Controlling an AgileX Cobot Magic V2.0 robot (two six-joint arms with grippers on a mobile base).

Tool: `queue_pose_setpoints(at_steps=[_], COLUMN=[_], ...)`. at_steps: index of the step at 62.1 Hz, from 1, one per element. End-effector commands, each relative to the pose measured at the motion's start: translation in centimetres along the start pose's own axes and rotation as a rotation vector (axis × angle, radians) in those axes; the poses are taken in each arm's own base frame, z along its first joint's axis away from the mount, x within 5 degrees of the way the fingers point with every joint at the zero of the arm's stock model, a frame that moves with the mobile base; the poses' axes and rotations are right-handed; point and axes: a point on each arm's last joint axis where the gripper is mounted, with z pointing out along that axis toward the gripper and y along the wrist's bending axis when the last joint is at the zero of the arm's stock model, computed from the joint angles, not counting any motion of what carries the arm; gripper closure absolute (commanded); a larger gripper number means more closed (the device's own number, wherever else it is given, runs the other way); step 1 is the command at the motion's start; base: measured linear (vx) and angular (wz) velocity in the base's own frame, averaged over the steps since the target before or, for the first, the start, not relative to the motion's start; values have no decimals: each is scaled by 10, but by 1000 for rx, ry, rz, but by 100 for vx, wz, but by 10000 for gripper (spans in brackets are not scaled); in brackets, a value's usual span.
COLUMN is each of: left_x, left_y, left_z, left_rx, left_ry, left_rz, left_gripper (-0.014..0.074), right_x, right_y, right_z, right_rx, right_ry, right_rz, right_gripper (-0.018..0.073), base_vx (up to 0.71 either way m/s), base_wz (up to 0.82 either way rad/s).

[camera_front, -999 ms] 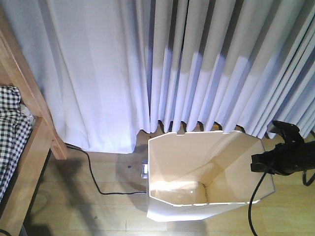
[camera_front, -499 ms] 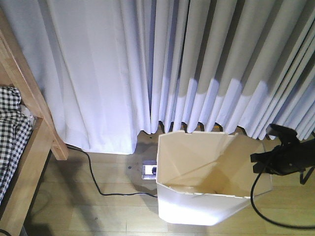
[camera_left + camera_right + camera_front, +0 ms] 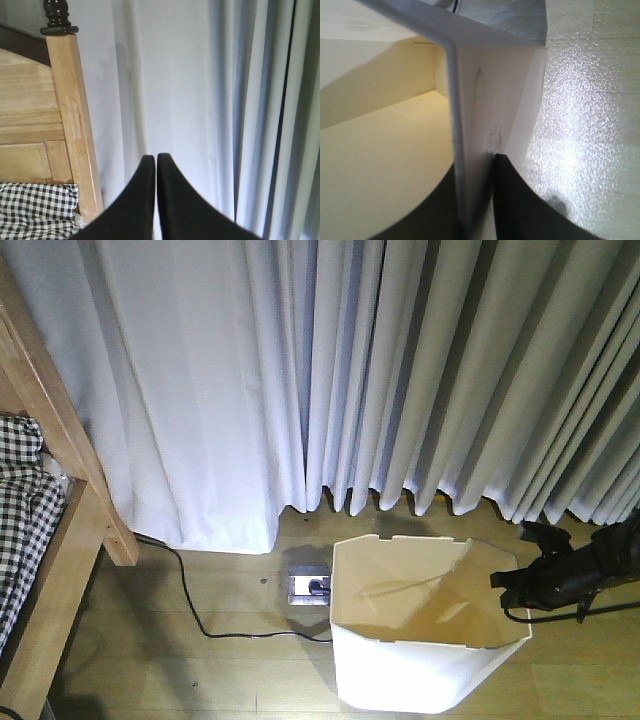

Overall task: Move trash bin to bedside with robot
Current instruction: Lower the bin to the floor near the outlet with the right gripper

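Trash bin (image 3: 400, 680) hangs above the wood floor (image 3: 200, 670) in front of the curtain (image 3: 200, 390), well apart from the bed (image 3: 75, 530) at left. A floor socket (image 3: 305, 587) sits just beside its left wall. Right gripper (image 3: 475, 190): jaws clamped on the bin's right rim wall, one inside, one outside. Left gripper (image 3: 152, 167): jaws pressed together on nothing, facing the curtain.

Front cam high, R wrist cam close, both on trash bin (image 3: 395, 677).
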Motion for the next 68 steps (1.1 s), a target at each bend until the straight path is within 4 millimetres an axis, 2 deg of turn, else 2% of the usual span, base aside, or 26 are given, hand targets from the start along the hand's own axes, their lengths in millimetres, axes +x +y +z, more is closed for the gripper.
queue_pose_setpoints(at_steps=[1,9,17,31,38,47,54,60,68], left_x=[-3,-3,-3,-3,-3,-3,-3,-3,-3], left_y=[0,0,0,0,0,0,0,0,0], left_z=[0,0,0,0,0,0,0,0,0], left_rx=[7,7,7,7,7,7,7,7,7], left_ry=[-70,-70,-70,-70,-70,-70,-70,-70,-70], left_rz=[-23,-23,-23,-23,-23,-23,-23,-23,-23], left_gripper=[603,603,603,603,603,603,603,603,603], right_x=[-28,-33,-40,-46,-43,-37,-35,-34,-31], right_y=[11,18,25,20,15,12,11,11,9], right_z=[-5,29,59,95,110,124,126,126,126], right_rx=[-140,-140,-123,-127,-131,-139,-138,-136,-125], right_ry=[-65,-17,4,-12,-9,1,9,21,50], right_rz=[9,-69,-58,-34,-36,-33,-33,-34,-44], right_gripper=[562,560,557,549,544,533,506,457,347], base_vx=[0,0,0,0,0,0,0,0,0], base_wz=[0,0,0,0,0,0,-1,-1,0])
